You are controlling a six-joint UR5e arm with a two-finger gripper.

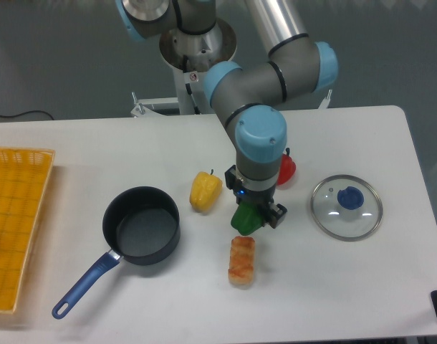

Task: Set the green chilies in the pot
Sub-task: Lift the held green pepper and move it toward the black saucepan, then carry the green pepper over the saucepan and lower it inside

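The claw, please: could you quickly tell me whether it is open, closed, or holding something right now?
Claw: closed on the green chilies, held above the table.

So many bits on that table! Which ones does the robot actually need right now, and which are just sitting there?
Needed:
- glossy green toy pepper, held in the pincer
- black saucepan with blue handle

Just lying about:
- yellow toy pepper
- red toy pepper
- glass lid with blue knob
- orange food piece
- yellow basket
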